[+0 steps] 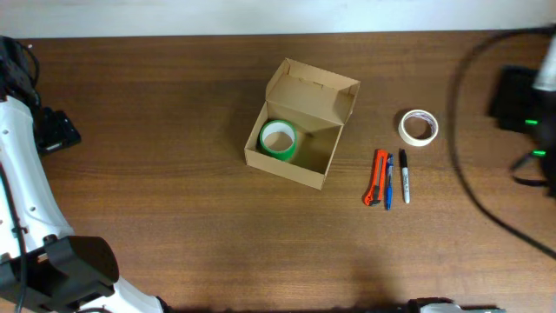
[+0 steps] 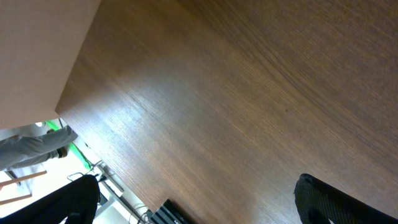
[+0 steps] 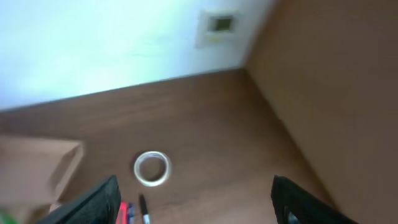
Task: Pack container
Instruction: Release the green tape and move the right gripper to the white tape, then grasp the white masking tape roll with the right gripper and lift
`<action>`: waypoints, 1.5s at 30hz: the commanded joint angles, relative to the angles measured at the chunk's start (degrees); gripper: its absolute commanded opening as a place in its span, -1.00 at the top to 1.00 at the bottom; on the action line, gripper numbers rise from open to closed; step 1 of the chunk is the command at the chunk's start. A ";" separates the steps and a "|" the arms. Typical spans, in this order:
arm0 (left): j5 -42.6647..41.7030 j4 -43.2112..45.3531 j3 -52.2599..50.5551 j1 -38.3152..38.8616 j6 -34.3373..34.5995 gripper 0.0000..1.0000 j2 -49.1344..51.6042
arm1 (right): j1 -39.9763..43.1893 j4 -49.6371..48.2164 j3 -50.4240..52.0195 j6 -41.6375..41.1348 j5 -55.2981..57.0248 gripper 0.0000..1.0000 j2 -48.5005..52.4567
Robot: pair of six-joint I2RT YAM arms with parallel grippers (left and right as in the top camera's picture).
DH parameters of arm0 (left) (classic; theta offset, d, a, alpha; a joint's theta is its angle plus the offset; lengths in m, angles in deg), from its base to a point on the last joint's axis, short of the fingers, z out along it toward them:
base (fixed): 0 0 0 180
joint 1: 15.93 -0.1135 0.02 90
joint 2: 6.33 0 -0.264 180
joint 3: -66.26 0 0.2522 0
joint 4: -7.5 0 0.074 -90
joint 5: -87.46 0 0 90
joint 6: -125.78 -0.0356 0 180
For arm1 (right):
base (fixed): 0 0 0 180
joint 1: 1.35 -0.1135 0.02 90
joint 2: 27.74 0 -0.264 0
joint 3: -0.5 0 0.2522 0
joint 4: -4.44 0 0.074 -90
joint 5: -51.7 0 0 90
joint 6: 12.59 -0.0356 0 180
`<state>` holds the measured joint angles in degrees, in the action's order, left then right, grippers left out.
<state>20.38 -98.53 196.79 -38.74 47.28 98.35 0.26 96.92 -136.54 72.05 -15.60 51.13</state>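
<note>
The tan cardboard container stands open in the middle of the table, lid flap up at the back. A green tape roll lies inside it on the left. A white tape roll lies to its right; it also shows in the right wrist view. An orange box cutter, a blue pen and a black marker lie side by side below it. My left gripper is open over bare wood. My right gripper is open, high above the white roll and pens.
The left arm's white body runs along the left edge of the table. The right arm, with its black cable and green lights, is moving at the far right. The container's edge shows in the right wrist view.
</note>
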 commanded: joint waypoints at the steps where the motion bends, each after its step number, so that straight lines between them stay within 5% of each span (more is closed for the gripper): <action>1: -0.04 0.11 -0.17 -0.28 -0.70 -1.00 0.63 | 9.77 -0.52 7.45 -5.75 -12.79 -0.58 5.40; 18: -0.04 0.09 -0.17 -0.28 -0.70 -1.00 0.63 | 14.12 -0.57 12.52 -13.68 -25.31 -0.56 42.36; 31: -0.04 0.09 -0.17 -0.28 -0.70 -1.00 0.63 | 14.12 -5.14 12.76 -15.34 -25.73 -0.56 48.22; 34: -0.04 0.11 -0.17 -0.28 -0.70 -1.00 0.63 | 14.19 -6.19 12.76 -15.65 -25.73 -0.50 48.96; 37: -0.04 0.11 -0.17 -0.28 -0.70 -1.00 0.63 | 14.19 -7.28 12.79 -16.59 -25.73 -0.20 49.62; 45: -0.04 0.11 -0.17 -0.28 -0.70 -1.00 0.63 | 14.19 -8.04 12.81 -18.34 -25.75 -0.15 53.64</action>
<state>20.38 -98.53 196.79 -38.79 47.28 98.35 14.22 89.21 -123.64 54.89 -41.00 102.63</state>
